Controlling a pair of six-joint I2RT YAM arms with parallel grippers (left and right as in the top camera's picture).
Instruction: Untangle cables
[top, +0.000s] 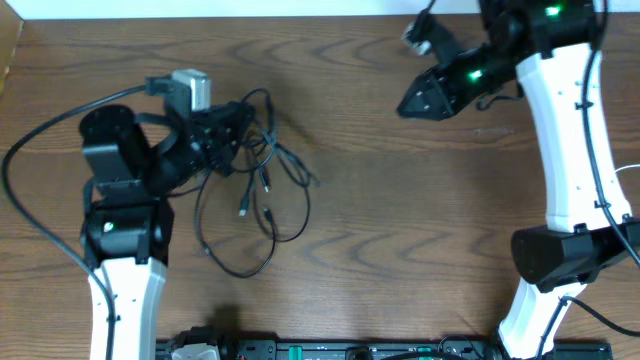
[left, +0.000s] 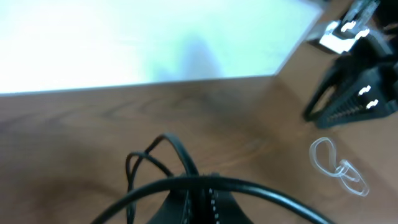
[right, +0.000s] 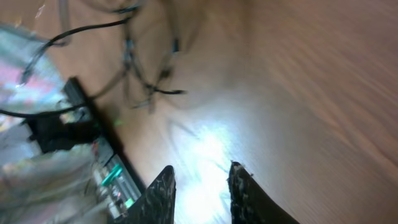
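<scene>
A loose tangle of thin black cables (top: 262, 175) hangs in loops above the wooden table left of centre, with small plug ends near its middle. My left gripper (top: 236, 124) reaches into the top of the tangle and is shut on the black cables; in the left wrist view its fingers (left: 214, 198) stand together, and a black cable (left: 155, 186) arches across them. A thin white cable (left: 337, 165) lies as a small loop on the table beyond my right arm. The right gripper (right: 201, 168) hangs open over bare wood at the far right, nothing between its fingers.
A thick black arm cable (top: 25, 160) curves along the table's left side. A rack of electronics (top: 330, 350) runs along the front edge. Both white arm bases (top: 125, 290) (top: 570, 150) stand at the sides. The table's far edge (top: 300, 18) meets a white surface.
</scene>
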